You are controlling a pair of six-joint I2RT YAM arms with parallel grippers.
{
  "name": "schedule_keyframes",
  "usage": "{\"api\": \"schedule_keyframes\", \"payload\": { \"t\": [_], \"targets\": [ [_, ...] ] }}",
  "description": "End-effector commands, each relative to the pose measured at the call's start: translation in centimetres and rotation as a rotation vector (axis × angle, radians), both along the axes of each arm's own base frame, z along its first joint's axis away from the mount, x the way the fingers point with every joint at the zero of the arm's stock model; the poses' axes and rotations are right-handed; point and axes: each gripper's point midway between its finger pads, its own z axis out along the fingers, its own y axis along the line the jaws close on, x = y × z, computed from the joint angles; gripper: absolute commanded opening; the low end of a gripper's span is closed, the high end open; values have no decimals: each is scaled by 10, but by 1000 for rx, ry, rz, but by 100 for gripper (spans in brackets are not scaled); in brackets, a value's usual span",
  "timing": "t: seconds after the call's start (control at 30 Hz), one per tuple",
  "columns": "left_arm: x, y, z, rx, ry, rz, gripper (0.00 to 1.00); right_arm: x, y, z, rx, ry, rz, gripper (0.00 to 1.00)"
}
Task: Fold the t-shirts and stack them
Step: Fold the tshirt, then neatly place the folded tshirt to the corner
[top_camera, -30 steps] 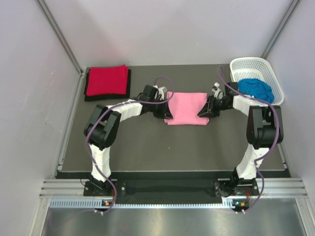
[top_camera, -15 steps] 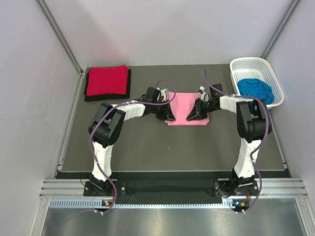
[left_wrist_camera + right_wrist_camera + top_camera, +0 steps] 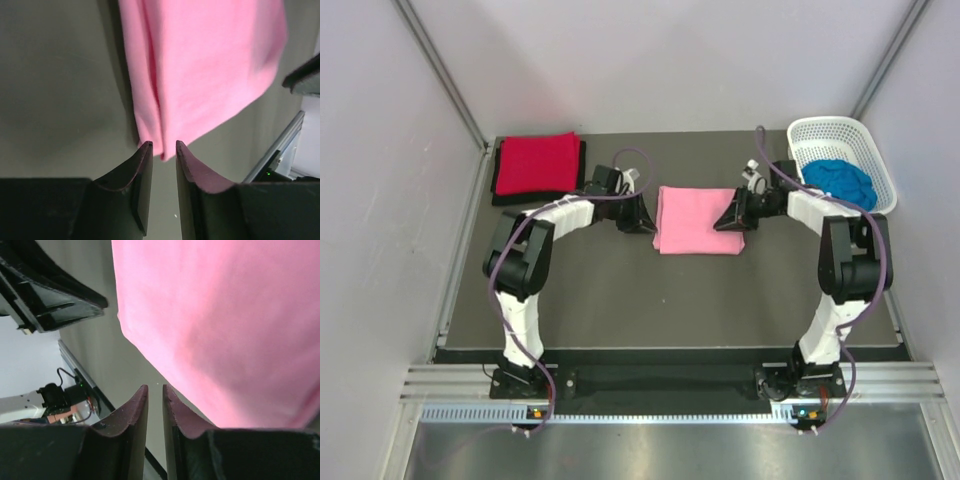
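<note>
Between the 2 grippers, the light pink folded cloth t-shirt lies flat on the dark grey table mat. It forms a rectangle whose long axis runs straight from one gripper to the other. The left gripper sits just off one short edge, its 2 fingers a narrow slit apart. A corner of pink shows right at their tips, but nothing looks pinched. The right gripper is at the opposite short edge, jaws likewise a slit apart with bare mat in the gap and the cloth just ahead. It appears the nearer of the 2, right at the hem. Behind and outward of the left gripper lies the folded red t-shirt on the black t-shirt. I judge the pink one belongs on that pile, so each gripper would take its own end.
</note>
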Motion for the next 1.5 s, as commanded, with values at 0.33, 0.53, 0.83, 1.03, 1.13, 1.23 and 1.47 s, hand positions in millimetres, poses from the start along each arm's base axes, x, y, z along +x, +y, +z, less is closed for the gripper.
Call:
{"api": "schedule_keyframes", "payload": {
  "t": [0.33,0.53,0.83,1.03,1.13,1.23,1.47],
  "targets": [
    [-15,24,110,-115,-187,16,32,14,-68,-47,-26,51,-168,20],
    [12,38,118,-90,-285,80,44,21,-76,-22,-20,3,-199,21],
    [60,13,78,-142,-261,33,51,7,-74,64,-47,-171,-226,49],
    [83,6,37,-123,-265,20,51,-1,-60,101,-28,-270,-205,55],
    [88,0,25,-149,-262,11,52,-4,-49,113,-12,-305,-187,55],
    [87,-9,14,-164,-233,-2,52,-5,-42,117,-6,-318,-170,56],
    [84,-17,-9,-155,-209,-1,53,-4,-27,116,13,-326,-131,56]
  ]
}}
